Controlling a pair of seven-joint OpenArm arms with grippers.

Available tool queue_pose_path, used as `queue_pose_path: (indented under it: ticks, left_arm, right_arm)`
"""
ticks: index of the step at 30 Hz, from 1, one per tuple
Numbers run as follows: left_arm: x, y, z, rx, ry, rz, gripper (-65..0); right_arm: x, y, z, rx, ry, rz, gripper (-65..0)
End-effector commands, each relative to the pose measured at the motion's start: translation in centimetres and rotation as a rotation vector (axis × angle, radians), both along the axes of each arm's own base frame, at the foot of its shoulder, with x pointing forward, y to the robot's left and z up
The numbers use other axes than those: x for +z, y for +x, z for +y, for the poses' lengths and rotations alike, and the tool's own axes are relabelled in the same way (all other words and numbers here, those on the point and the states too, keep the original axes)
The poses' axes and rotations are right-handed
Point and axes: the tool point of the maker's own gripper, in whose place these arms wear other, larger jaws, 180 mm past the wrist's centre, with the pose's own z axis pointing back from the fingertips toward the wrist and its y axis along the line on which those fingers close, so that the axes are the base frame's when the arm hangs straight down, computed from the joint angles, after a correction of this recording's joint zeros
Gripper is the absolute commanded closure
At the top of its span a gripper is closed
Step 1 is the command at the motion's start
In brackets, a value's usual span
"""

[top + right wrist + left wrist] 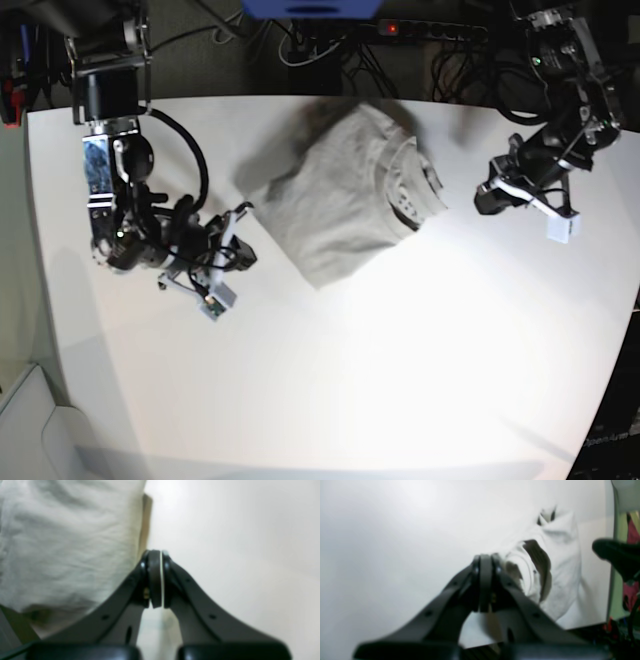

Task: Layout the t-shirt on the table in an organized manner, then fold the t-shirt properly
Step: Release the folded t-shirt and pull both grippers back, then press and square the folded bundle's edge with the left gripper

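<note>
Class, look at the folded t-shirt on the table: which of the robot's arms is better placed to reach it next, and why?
Probably the right gripper: it sits close beside the t-shirt, whose edge fills its wrist view. The left gripper hangs farther off. Both are shut and empty.

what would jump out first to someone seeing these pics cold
First, the light grey t-shirt, bunched into a compact, roughly folded heap at the far middle of the glossy white table, collar toward the left arm. Next, the two black arms on either side of it: the right gripper hangs well above the table beside the shirt's edge, the left gripper is off the collar side. Both have fingers pressed shut and empty.
</note>
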Motion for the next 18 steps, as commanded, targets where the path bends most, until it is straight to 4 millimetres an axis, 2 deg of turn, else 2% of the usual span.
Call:
queue_pose_path:
  ticks: [1,6,8,16,18]
  left_arm:
    - [1.3,0.5,0.3,0.007,-0.008,-0.036,0.0]
    - [1.0,-0.7,2.2,0.047,-0.001,0.01,0.0]
    - [0.5,-1.6,2.3,0.048,-0.01,0.042,0.0]
    - [-2.5,-3.5,-3.4,0.002,-0.141,0.132,0.0]
    - [-3.3,-3.8,-4.5,-0.008,-0.148,0.158,0.0]
  right_arm:
    - [1.7,1.0,0.8,0.013,0.04,-0.052,0.0]
    - [2.3,1.5,1.2,0.015,0.05,-0.069,0.0]
    - [2.9,2.0,1.2,0.016,0.051,-0.085,0.0]
    - [4.3,3.3,1.4,0.018,0.054,-0.119,0.0]
    - [3.8,3.3,1.3,0.015,0.053,-0.101,0.0]
